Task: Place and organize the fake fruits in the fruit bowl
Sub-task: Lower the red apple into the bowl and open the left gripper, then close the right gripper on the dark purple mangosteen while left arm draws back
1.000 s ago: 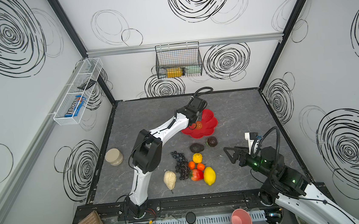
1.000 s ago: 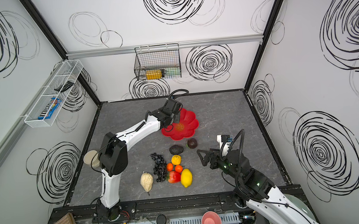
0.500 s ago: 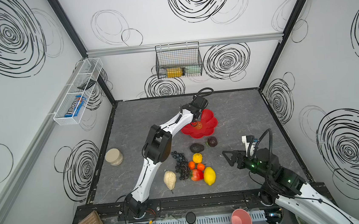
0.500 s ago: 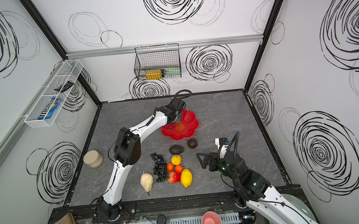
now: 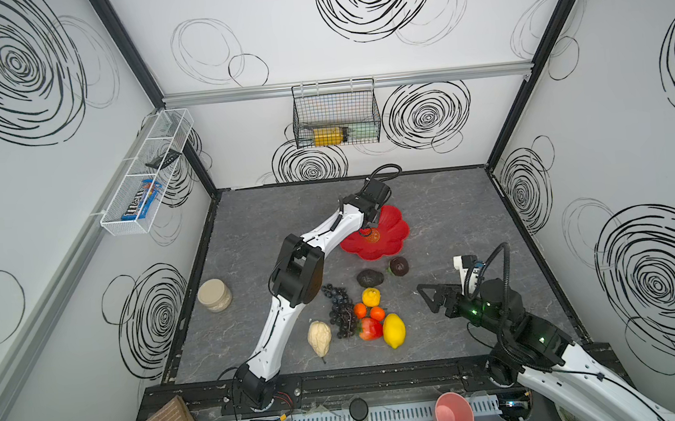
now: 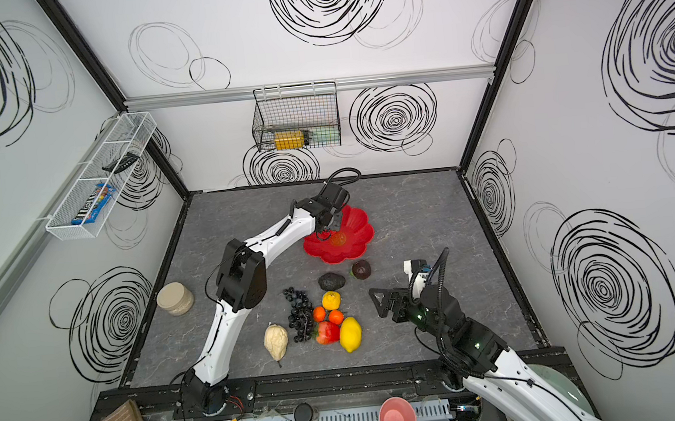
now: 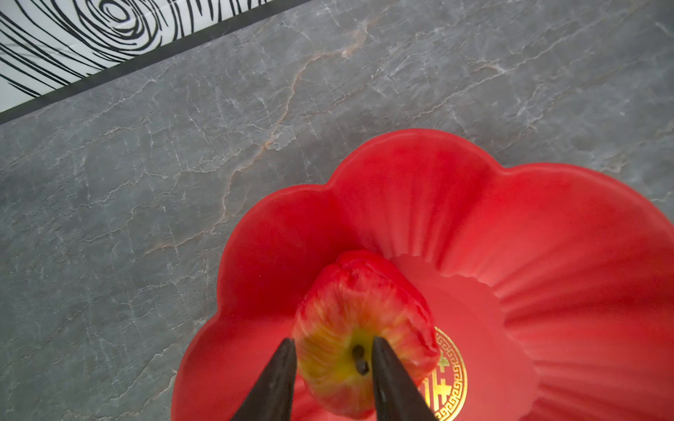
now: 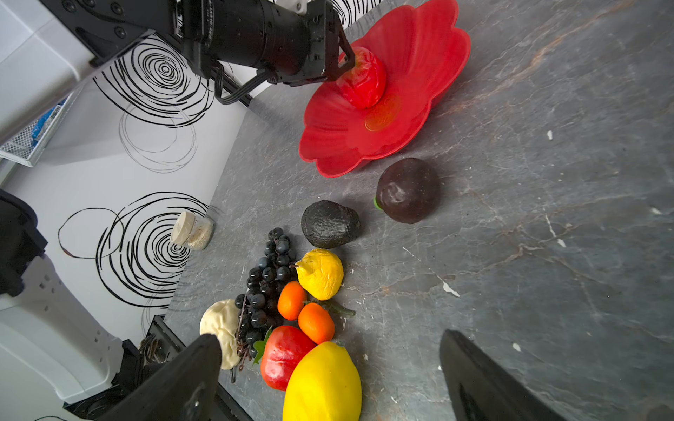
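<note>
White walls scrawled with black spirals close in a grey, marble-veined tabletop point(image 5: 453, 218) framed in black. Toward its back edge, about midway across, sits the shallow, glossy red fruit bowl point(image 5: 396, 219) with a scalloped flower-petal rim. A gold character ringed by a fret border point(image 7: 448, 379) marks its centre.

One fake fruit is inside the bowl: a red apple with a yellow-green stem hollow point(image 7: 364, 313). It lies just beside the gold mark and looks blurred in the left wrist view. The left gripper point(image 7: 332, 340) hangs over it, its pointed black fingers parted on either side of the short dark stem.

The other fruits lie loose between the bowl and the front edge:
- a pebbly dark avocado point(image 5: 370, 278)
- a round maroon mangosteen point(image 5: 399, 266)
- a dark grape bunch point(image 5: 339, 309)
- a small wrinkled yellow lemon point(image 5: 371, 297)
- two tiny oranges point(image 5: 360, 310)
- a shiny red fruit with green leaves point(image 5: 370, 328)
- a large smooth lemon point(image 5: 394, 330)
- a cream wrinkled fruit point(image 5: 319, 338)

The right gripper point(image 5: 429, 297) hovers over the tabletop's right half, with its jaws spread wide around nothing.

A black wire basket point(image 5: 302, 114) on the back wall holds a yellow item point(image 5: 327, 136). A white mesh shelf point(image 5: 124, 227) on the left wall carries a blue packet lettered m&m's point(image 5: 141, 199). A glass jar with a cream lid point(image 5: 215, 296) stands by the left edge, with pale grains inside. A pink cup point(image 5: 465, 406) sits beyond the front edge.
</note>
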Controlling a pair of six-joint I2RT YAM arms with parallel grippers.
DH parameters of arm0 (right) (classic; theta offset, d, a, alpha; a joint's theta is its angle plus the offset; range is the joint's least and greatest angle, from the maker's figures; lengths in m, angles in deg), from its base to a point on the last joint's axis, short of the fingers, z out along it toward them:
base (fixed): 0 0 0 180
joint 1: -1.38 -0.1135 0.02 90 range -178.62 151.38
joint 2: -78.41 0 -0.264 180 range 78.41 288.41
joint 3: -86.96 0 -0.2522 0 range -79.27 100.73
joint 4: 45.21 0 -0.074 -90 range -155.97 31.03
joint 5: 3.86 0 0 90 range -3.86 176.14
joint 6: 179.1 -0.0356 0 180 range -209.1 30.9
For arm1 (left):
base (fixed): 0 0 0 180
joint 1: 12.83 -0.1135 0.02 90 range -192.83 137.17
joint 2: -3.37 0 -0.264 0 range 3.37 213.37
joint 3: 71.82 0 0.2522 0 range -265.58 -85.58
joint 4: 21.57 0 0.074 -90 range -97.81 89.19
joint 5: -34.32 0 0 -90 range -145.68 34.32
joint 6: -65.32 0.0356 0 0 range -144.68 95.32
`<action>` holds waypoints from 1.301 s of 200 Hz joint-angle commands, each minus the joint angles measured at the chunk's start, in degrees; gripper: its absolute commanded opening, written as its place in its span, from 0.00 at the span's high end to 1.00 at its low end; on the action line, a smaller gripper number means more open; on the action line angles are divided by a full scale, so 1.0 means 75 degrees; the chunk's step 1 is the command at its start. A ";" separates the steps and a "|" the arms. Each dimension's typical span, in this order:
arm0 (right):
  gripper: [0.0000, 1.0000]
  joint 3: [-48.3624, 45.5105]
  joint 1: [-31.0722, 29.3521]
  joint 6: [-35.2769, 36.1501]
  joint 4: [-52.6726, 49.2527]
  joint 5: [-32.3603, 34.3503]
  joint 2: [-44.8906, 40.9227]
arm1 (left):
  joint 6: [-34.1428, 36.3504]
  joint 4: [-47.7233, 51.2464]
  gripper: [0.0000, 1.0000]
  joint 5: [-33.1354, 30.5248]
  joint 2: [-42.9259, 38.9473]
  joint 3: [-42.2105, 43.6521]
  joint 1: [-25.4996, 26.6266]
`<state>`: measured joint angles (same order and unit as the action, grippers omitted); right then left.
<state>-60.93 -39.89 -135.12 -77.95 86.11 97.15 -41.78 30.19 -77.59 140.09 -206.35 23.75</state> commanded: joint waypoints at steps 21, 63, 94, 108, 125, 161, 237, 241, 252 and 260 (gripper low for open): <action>0.02 0.0075 0.0019 0.0031 0.0223 -0.0013 0.0206 | 0.0072 0.0148 0.54 0.0179 -0.0175 -0.0221 -0.0014; 0.02 0.0201 0.0025 0.0086 0.0138 0.0067 0.0472 | 0.0032 0.0051 0.46 0.0389 -0.0659 -0.0014 0.0056; 0.02 0.0283 0.0020 0.0101 0.0131 0.0118 0.0587 | -0.0014 -0.0092 0.44 0.0496 -0.0921 0.0143 0.0068; 0.02 0.0328 0.0025 0.0101 0.0135 0.0133 0.0619 | -0.0039 -0.0097 0.44 0.0525 -0.0984 0.0174 0.0068; 0.02 0.0353 0.0029 0.0131 0.0127 0.0154 0.0699 | -0.0049 -0.0115 0.43 0.0575 -0.1132 0.0273 0.0090; 0.02 0.0690 0.0274 0.0487 -0.0071 0.0203 0.1317 | -0.0204 -0.0798 0.39 0.0979 -0.2301 0.1510 0.0144; 0.15 0.0894 0.2710 0.1499 0.1126 -0.2499 0.3515 | -0.1571 -0.4325 0.15 0.2218 -0.7961 0.8281 0.0242; 0.15 0.0893 0.2777 0.1511 0.1210 -0.2581 0.3644 | -0.1630 -0.4409 0.14 0.2174 -0.8273 0.8603 0.0308; 0.16 0.0911 0.2838 0.1562 0.1404 -0.2609 0.4006 | -0.1813 -0.4781 0.11 0.2017 -0.9128 0.9587 0.0501; 0.16 0.0937 0.2842 0.1571 0.1516 -0.2597 0.4231 | -0.1991 -0.5159 0.08 0.2032 -0.9720 1.0347 0.0569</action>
<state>-54.89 -19.48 -125.54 -72.14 71.77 124.97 -51.38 1.78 -63.41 76.14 -141.17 25.87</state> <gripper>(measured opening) 0.842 0.895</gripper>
